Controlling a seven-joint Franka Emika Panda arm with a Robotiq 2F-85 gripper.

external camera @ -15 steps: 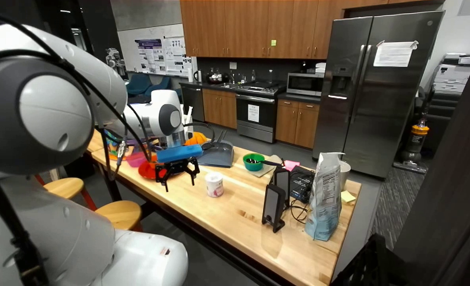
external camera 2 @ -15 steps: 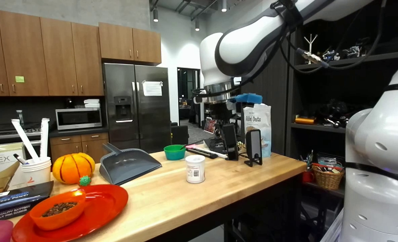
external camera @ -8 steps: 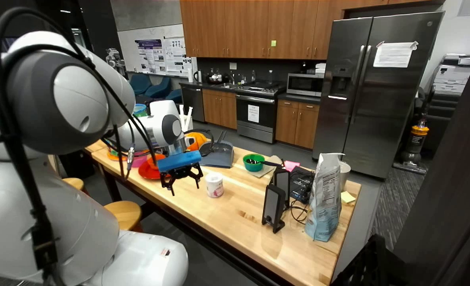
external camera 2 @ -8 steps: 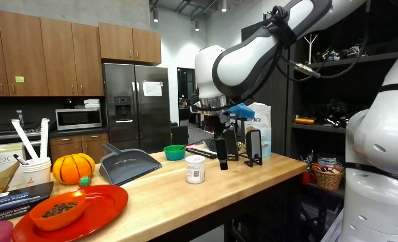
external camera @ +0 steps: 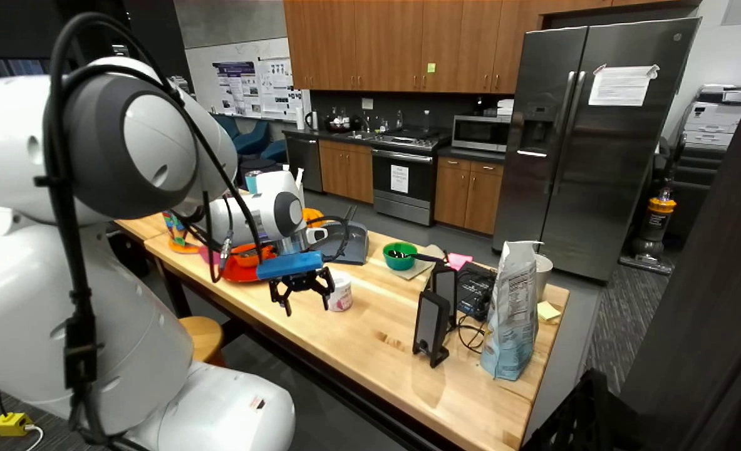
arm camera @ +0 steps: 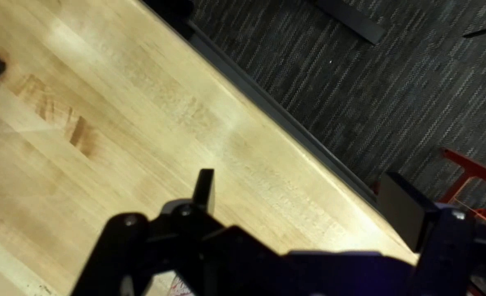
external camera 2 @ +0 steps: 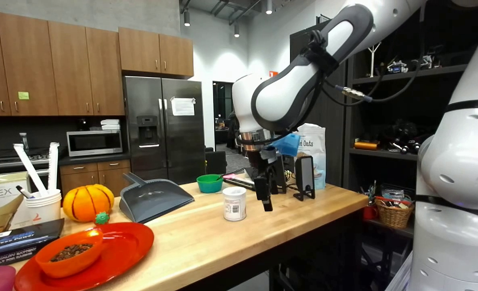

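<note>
In an exterior view, we see the Robotiq gripper [external camera: 308, 309] shifted across the wooden tabletop [external camera: 370, 351] since half a second ago: one finger now overlaps the edge of the white canister [external camera: 343, 293] in our line of sight. The canister has stayed upright in place.

In an exterior view, the fingertips [external camera 2: 266, 204] sit lower in the picture than before, and the gripper tilts more. We see a gap between it and the canister; a desktop speaker [external camera 2: 305, 173] and an oats bag [external camera 2: 313, 135] stand behind.

In the wrist view, the finger pads [arm camera: 399, 210] are spread wide, tabletop and carpet [arm camera: 308, 74] showing between them. We judge the gripper nearer the canister now, with nothing held.
</note>
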